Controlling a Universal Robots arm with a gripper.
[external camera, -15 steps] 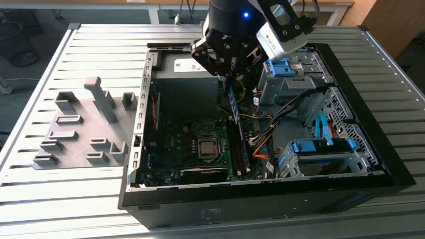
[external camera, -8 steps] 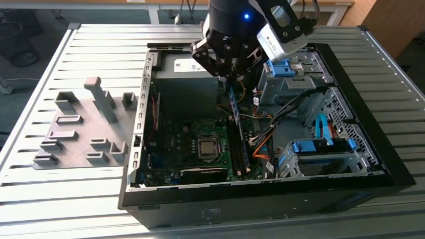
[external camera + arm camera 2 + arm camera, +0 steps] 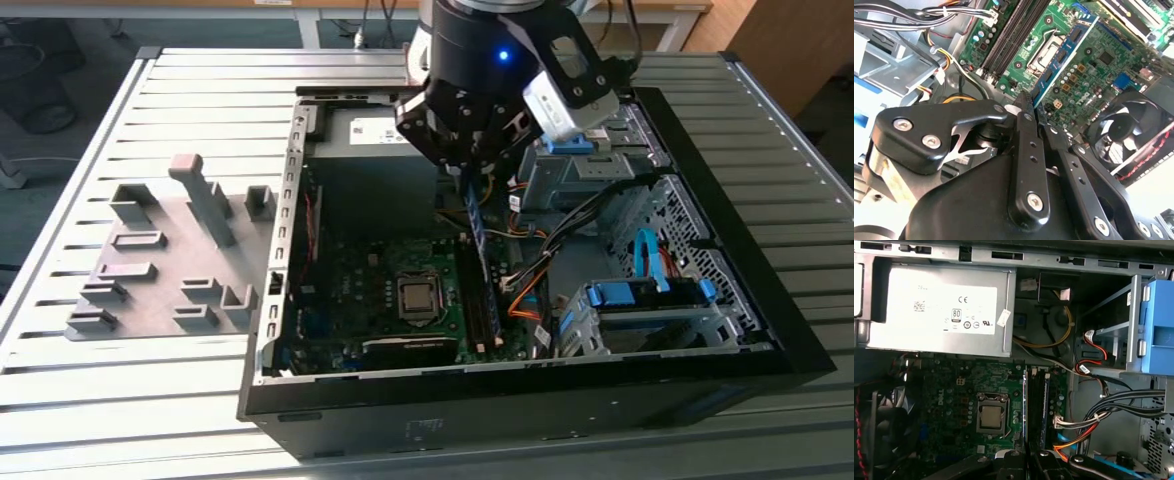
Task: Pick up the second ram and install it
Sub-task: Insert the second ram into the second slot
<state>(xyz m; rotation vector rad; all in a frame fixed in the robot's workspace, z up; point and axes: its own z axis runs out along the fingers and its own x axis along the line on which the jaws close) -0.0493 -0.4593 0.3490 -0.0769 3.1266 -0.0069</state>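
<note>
Grey slatted metal table (image 3: 160,390) carrying one open black computer case (image 3: 747,380), workshop floor showing behind. One grey block holder plate (image 3: 160,290) lying beside case on exterior view's left. One gripper (image 3: 470,165) hanging over motherboard (image 3: 360,290), fingers (image 3: 1026,135) clenching second ram (image 3: 477,235) on edge, blue-green board standing above slots (image 3: 1035,405). One power supply (image 3: 939,310), one fan (image 3: 1134,135).
</note>
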